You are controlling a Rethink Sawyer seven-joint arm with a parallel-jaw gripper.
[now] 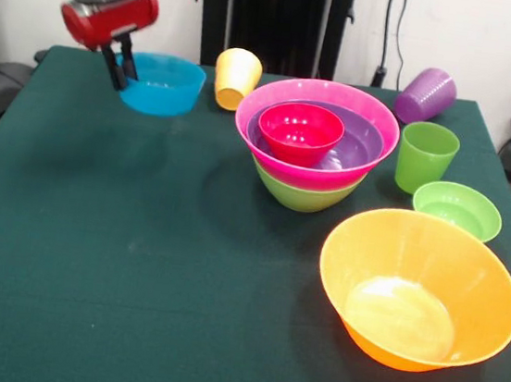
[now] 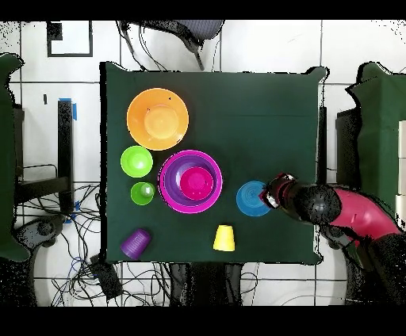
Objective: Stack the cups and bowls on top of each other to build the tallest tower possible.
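Hand (image 1: pixel 122 61) pinching glossy round blue bowl (image 1: pixel 168 85) by its rim, above green cloth (image 1: pixel 134 269).

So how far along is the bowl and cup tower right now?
Partly built. The tower has a medium green plastic bowl as base, then the large pink bowl, purple bowl and small red bowl nested inside. The gripper grips the small blue bowl's rim. Left: large orange bowl, light green bowl, and three cups.
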